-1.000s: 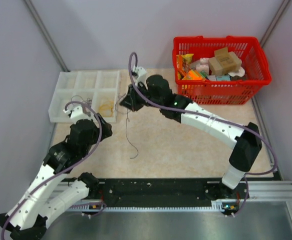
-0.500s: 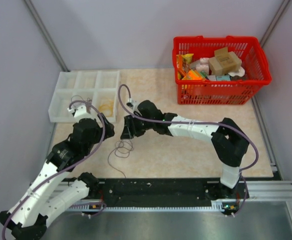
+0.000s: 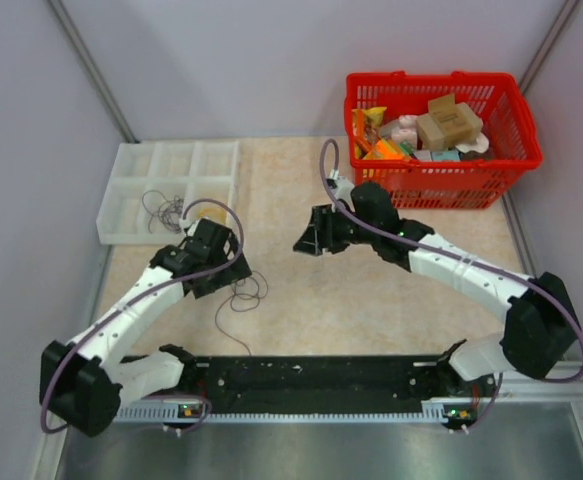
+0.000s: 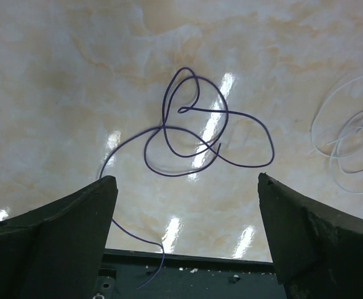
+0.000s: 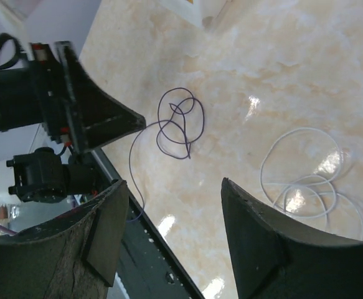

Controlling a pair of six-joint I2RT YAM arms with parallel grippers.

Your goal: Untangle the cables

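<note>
A thin dark purple cable (image 4: pixel 193 124) lies in loose loops on the marble tabletop, its tail running to the black rail; it also shows in the overhead view (image 3: pixel 241 296) and the right wrist view (image 5: pixel 178 121). A whitish cable (image 5: pixel 306 174) lies coiled beside it, apart from it (image 4: pixel 355 137). A dark wire (image 3: pixel 161 210) sits in a white tray compartment. My left gripper (image 4: pixel 186 180) hovers open just above the purple cable (image 3: pixel 231 272), holding nothing. My right gripper (image 5: pixel 174 184) is open and empty, to the right of both cables (image 3: pixel 306 240).
The white divided tray (image 3: pixel 131 190) stands at the back left. A red basket (image 3: pixel 441 185) full of packages sits at the back right. The black rail (image 3: pixel 321 375) runs along the near table edge. Grey walls close in both sides.
My right gripper opened, dropped the purple cable onto the table and drew back to the right. The left arm swung out over the fallen cable and opened wider.
</note>
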